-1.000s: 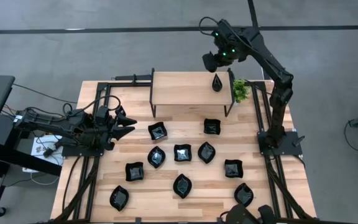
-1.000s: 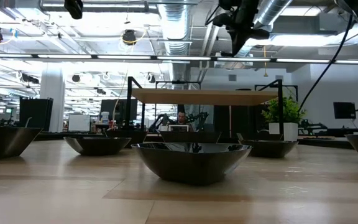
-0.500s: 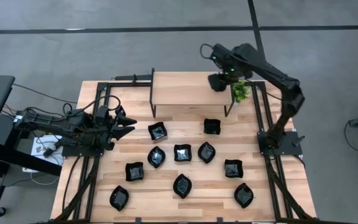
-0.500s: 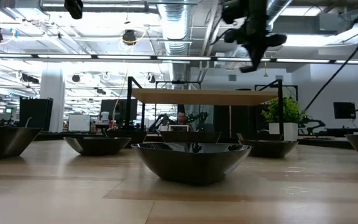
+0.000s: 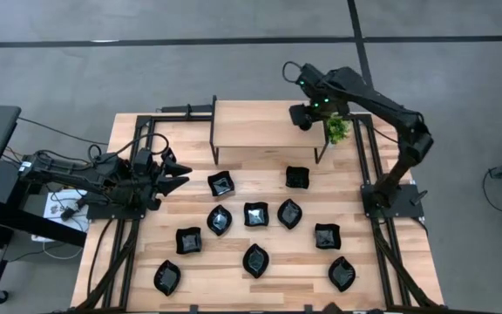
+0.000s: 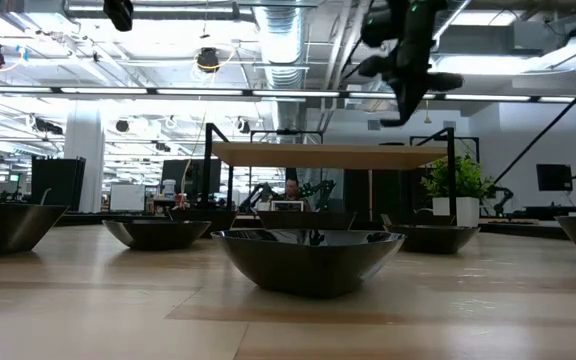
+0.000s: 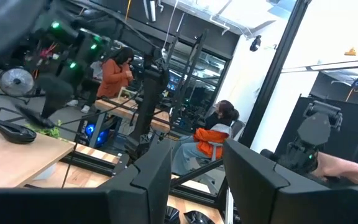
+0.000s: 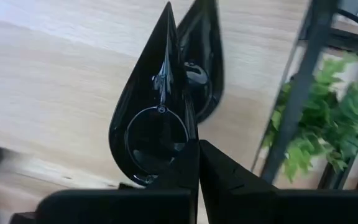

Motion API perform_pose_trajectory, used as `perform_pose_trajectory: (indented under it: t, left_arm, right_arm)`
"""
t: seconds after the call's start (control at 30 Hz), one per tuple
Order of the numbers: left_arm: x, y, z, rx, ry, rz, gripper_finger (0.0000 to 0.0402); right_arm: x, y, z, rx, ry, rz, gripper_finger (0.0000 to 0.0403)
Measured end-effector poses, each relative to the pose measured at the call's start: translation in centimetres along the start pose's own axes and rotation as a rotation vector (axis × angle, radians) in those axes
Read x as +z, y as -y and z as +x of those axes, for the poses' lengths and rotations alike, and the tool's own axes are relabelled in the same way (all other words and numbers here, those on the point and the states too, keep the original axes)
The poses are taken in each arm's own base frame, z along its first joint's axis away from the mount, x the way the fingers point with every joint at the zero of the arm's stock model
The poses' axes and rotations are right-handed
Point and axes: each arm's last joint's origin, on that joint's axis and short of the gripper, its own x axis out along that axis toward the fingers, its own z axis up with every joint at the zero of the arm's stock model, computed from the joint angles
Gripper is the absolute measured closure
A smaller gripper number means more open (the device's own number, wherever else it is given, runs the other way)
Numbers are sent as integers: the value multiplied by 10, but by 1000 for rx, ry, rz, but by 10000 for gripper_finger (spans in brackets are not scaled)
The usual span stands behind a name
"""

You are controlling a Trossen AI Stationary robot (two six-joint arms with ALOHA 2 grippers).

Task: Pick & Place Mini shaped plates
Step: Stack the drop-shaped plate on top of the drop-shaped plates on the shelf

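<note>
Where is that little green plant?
In the high view, the plant stands at the table's far right, beside the raised wooden shelf, just under the right claw.

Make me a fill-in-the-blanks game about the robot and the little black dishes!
1. The right gripper is shut on a glossy black dish shaped like a ____.
2. Beside the raised wooden shelf stands a small ____ plant.
3. The left gripper holds ____.
4. The dishes on the wooden table are coloured ____.

Missing words: teardrop; green; nothing; black

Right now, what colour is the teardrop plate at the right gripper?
Glossy black teardrop plate, clearest in the right wrist view.
</note>
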Motion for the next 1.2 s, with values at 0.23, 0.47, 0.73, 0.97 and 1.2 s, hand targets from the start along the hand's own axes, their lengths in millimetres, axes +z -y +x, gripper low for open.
perform_pose_trajectory:
  t: [0.23, 0.47, 0.73, 0.97, 1.2]
  left_arm:
    - [0, 0, 0, 0, 0, -3, 257]
    - [0, 0, 0, 11, 3, 2, 257]
    - [0, -1, 0, 30, 9, 4, 257]
    - [0, -1, 0, 30, 9, 4, 257]
    - [0, -1, 0, 30, 9, 4, 257]
  right_arm:
    - [10, 4, 8, 3, 6, -24, 403]
    - [20, 17, 10, 12, 5, 16, 403]
    - [28, 16, 19, 19, 12, 8, 403]
    - [29, 16, 25, 2, -20, 3, 403]
    - [29, 17, 25, -6, -22, 8, 403]
